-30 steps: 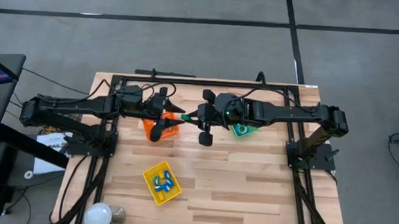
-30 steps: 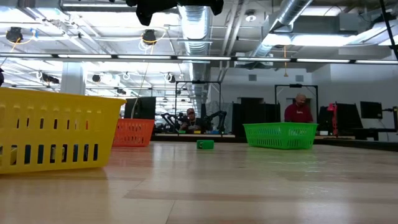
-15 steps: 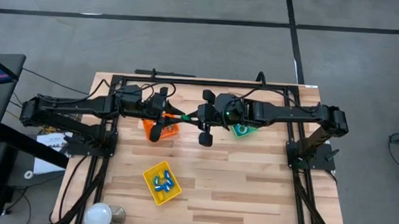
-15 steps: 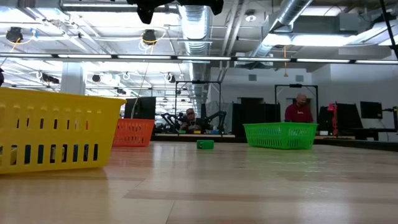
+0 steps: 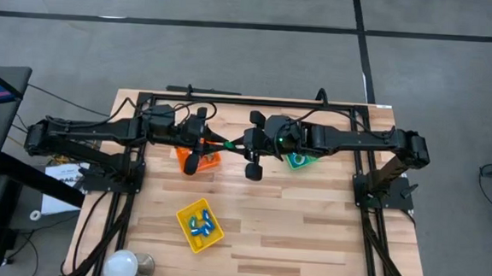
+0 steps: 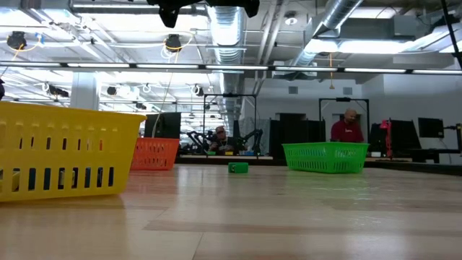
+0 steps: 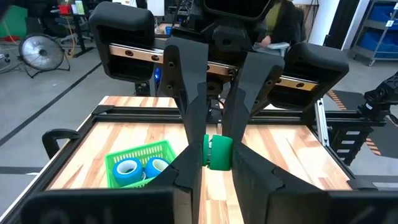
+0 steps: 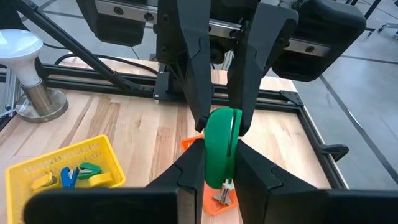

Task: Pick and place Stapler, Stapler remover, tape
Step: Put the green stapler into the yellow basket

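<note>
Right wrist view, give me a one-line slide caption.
Both grippers clamp a green stapler in mid-air above the orange bin; yellow bin beside.

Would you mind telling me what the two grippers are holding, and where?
Both grip one green stapler in mid-air, the left gripper and right gripper at opposite ends.

Both arms raised mid-table, wrists facing. Left gripper point(image 5: 221, 142) and right gripper point(image 5: 231, 143) meet tip to tip, fingers pinched narrow.
</note>
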Robot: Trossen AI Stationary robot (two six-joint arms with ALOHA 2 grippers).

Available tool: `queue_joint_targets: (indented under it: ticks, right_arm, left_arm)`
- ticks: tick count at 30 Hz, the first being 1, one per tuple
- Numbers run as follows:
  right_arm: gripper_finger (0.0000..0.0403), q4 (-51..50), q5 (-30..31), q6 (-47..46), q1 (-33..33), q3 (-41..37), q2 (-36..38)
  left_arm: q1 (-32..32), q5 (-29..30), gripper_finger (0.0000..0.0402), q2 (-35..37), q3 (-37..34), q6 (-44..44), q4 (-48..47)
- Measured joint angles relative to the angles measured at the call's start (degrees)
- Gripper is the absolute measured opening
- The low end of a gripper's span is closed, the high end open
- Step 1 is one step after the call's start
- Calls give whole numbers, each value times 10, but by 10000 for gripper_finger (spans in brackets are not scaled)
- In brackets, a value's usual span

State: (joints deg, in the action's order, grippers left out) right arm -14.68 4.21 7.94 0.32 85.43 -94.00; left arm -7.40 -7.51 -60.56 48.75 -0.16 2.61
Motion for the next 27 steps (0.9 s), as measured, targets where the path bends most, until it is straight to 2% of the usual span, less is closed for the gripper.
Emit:
queue_joint_targets:
  ticks: [8,20,27]
  right_arm:
    - [67,1,0,-9,0,0,0]
    - [178,-8,0,-35,1,-1,17]
    - [204,-39,2,-35,-4,-1,65]
  left_arm:
    - [0,0,62,0,0,-1,0]
    - [-1,2,61,0,0,-1,-2]
    - [-4,2,61,14,1,-1,-12]
